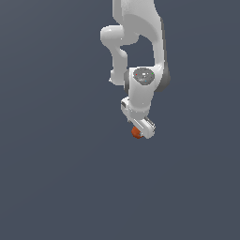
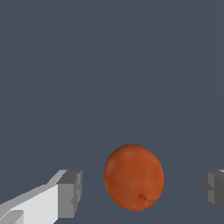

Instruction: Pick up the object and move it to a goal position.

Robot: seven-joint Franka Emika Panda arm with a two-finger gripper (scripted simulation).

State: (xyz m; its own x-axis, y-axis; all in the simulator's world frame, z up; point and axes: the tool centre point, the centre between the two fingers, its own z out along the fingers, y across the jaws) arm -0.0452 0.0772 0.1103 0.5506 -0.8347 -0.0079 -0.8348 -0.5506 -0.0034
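- My pincer (image 2: 140, 188) stands apart around the object (image 2: 134, 177), pads clear of it.
- Closing off-centre could squirt this rounded lump sideways.
- No surface edges visible.

The orange-red lump (image 2: 134, 176) sits between my two grey fingertips (image 2: 70, 194), nearer to one of them, with a gap on each side.
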